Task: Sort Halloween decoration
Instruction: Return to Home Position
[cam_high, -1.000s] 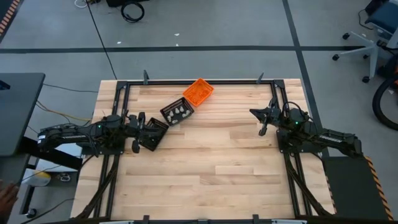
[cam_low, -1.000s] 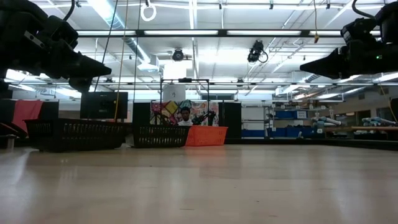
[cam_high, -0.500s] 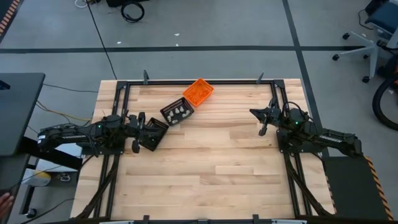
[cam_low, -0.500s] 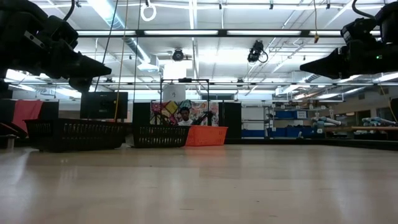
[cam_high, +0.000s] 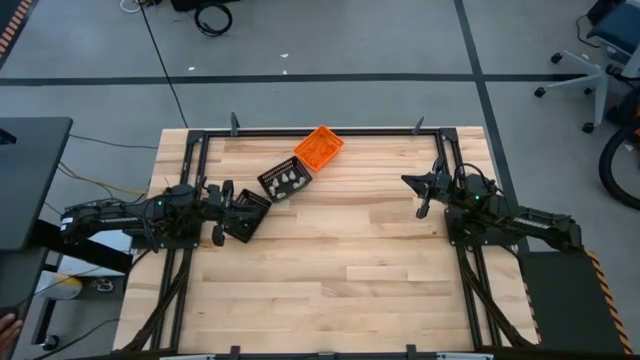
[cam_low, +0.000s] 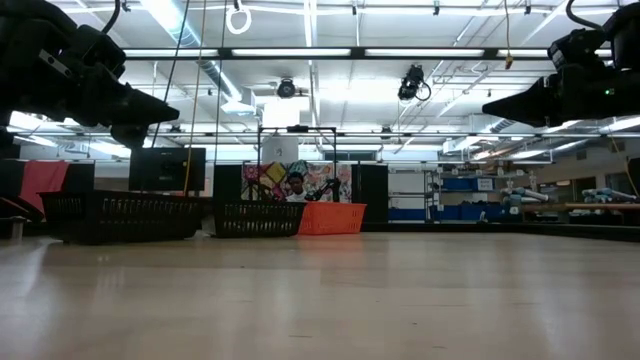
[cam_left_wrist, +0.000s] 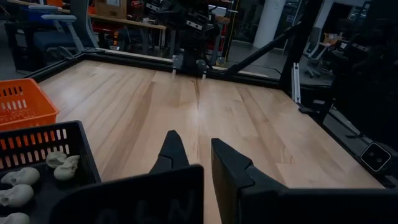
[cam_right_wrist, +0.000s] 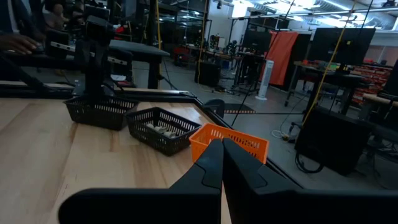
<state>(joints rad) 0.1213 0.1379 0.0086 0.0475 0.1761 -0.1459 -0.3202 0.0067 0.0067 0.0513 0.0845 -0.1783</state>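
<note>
Only the wrist views tell: left hand (cam_left_wrist: 194, 140) parted near whitish skulls (cam_left_wrist: 61, 165), right hand (cam_right_wrist: 218, 142) pressed together.

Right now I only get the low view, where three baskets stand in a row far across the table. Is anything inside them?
Observer: The left wrist view looks into the middle black tray: whitish trinkets lie there.
Visitor: And the orange one?
Observer: From above, the orange tray sits turned diamond-wise; what is inside I cannot tell.
Visitor: Are the pincers holding anything?
Observer: The wrist views show both empty: the left pincer is open, the right pincer is shut.
</note>
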